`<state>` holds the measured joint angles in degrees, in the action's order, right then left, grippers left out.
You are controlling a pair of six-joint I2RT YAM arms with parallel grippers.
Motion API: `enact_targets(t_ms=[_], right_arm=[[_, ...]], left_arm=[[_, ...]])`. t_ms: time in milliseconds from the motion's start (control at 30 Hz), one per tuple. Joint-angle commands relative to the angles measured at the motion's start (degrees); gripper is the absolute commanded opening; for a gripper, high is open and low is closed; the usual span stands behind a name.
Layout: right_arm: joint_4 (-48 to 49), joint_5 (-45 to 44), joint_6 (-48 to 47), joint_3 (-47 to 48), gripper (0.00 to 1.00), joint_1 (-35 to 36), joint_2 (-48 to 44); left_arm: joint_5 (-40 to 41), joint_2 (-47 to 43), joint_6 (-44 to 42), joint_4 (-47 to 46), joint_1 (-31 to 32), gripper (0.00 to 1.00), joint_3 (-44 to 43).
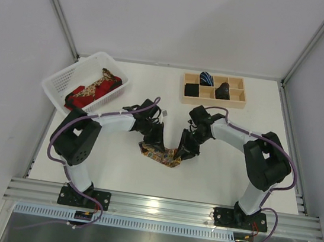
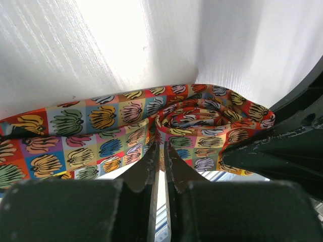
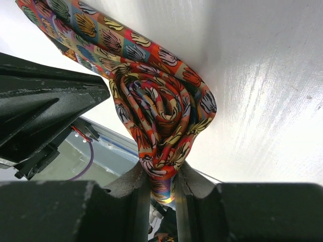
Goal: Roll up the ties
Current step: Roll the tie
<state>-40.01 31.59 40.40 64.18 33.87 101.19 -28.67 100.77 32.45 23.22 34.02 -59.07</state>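
Fabric of one patterned tie (image 3: 161,111) is pinched twice: right gripper (image 3: 161,180) clamps the roll, left gripper (image 2: 159,151) nips the strip.

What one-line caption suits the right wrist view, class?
Right gripper pinches the rolled multicoloured tie, with the white table behind.

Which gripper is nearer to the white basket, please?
Left. The left gripper, pinching the tie, sits to the right of the basket; the right gripper holds the same tie from farther right.
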Motion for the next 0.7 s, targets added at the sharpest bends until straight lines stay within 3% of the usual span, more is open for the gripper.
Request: enact_targets(t_ms=[0,433,667], right_arm=[[0.64,1.45,-0.59,1.38,0.0,-0.29,-1.87],[0.63,1.72,2.57,8.75,0.0,2.25,1.81],[-4.55,-6.89,6.18,13.59,0.0,5.06,7.7]], left_arm=[[-0.95,0.39,-0.19,-1.51,1.31,0.12,-1.22],[-2.8,7.59,1.39,-3.01,3.16,0.11,-6.41],[0.62,5.93,-0.19,-0.82,3.07,0.13,-4.57]])
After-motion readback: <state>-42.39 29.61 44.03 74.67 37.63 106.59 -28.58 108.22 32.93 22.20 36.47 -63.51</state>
